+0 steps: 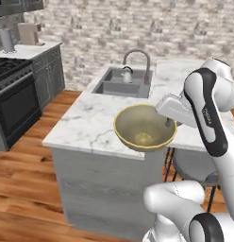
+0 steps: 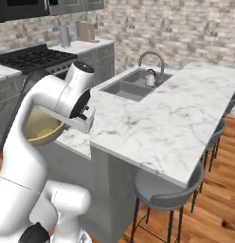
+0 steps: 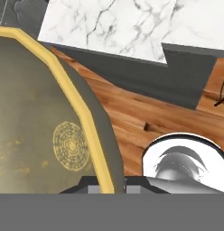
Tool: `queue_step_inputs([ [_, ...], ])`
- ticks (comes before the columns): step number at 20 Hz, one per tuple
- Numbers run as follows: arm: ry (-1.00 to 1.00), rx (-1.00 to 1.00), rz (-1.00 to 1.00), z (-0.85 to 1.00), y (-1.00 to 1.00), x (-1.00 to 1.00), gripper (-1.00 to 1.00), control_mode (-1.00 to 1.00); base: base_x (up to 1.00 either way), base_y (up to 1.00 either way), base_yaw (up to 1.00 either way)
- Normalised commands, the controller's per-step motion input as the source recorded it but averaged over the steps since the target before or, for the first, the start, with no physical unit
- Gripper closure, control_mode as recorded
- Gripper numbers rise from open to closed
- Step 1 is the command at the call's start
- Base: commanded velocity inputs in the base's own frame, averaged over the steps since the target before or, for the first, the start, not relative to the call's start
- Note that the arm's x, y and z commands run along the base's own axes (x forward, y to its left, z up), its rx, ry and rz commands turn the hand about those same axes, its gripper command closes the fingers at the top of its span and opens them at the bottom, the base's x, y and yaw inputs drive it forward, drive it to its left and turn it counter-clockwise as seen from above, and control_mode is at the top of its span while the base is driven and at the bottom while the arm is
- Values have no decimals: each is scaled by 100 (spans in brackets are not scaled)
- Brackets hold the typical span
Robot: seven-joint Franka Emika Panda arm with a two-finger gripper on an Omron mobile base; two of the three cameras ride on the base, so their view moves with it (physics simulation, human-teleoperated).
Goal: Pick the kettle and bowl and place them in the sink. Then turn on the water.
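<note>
The gripper (image 1: 169,124) is closed tight on the rim of the bowl (image 1: 143,126). In the hand view the bowl's yellow edge (image 3: 89,117) runs down between the two dark finger tips, one on each side of it. The bowl is big and round, olive on the outside and yellowish inside. In the left base view it is held in the air in front of the front edge of the white marble counter (image 1: 90,120). It looks lifted a little off the counter. In the right base view the bowl (image 2: 40,130) peeks out from behind the white arm.

The small pale kettle (image 1: 127,75) is already in the sink (image 1: 112,87), in the far basin, under the curved grey faucet (image 1: 137,59). The sink is well apart from the bowl, farther back in the counter.

A grey stool (image 2: 163,190) stands beside the counter. A black stove (image 1: 10,97) is off to the left.
</note>
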Motion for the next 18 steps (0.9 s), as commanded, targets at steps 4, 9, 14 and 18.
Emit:
queue_step_inputs([
  [4, 0, 0, 0, 0, 0, 0, 100, 100, 85, 67, 7],
  [9, 0, 0, 0, 0, 0, 0, 100, 100, 52, 76, -26],
  [14, 0, 0, 0, 0, 0, 0, 100, 100, 53, 90, -43],
  [18, 0, 0, 0, 0, 0, 0, 100, 100, 37, 90, -54],
])
